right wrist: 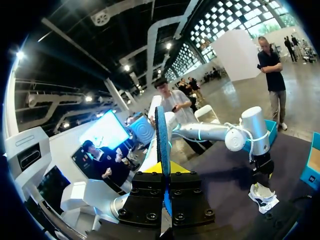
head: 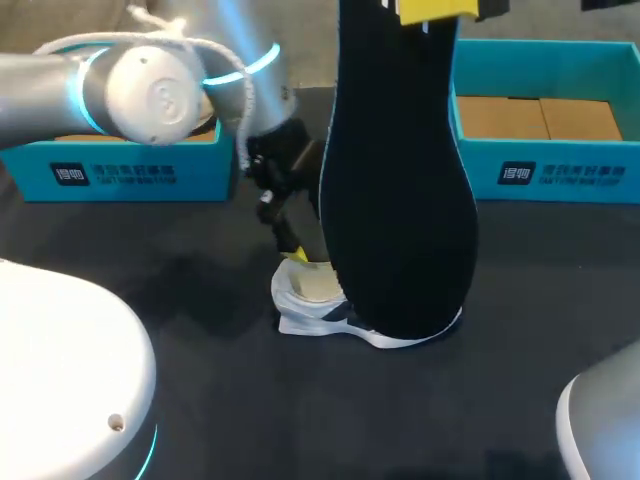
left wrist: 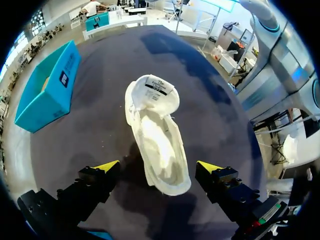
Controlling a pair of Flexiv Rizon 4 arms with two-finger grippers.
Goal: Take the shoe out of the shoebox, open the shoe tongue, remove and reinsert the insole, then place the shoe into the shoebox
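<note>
A white shoe [head: 315,300] lies on the dark table, its opening up and the inside showing pale. My left gripper [head: 290,245] hangs just above its heel end; in the left wrist view the shoe [left wrist: 155,130] sits under and ahead of the open left gripper [left wrist: 159,166], whose yellow tips stand on either side without touching it. My right gripper [head: 437,10] holds the black insole [head: 400,180] high above the table, hanging toe-down and hiding part of the shoe. Seen edge-on, the insole [right wrist: 161,135] is clamped in the shut right gripper [right wrist: 163,167].
A blue shoebox [head: 545,150] stands at the back right, another blue box [head: 120,170] at the back left, partly behind my left arm. White rounded robot housings [head: 60,370] fill the near corners. Bare dark table [head: 200,400] lies in front of the shoe.
</note>
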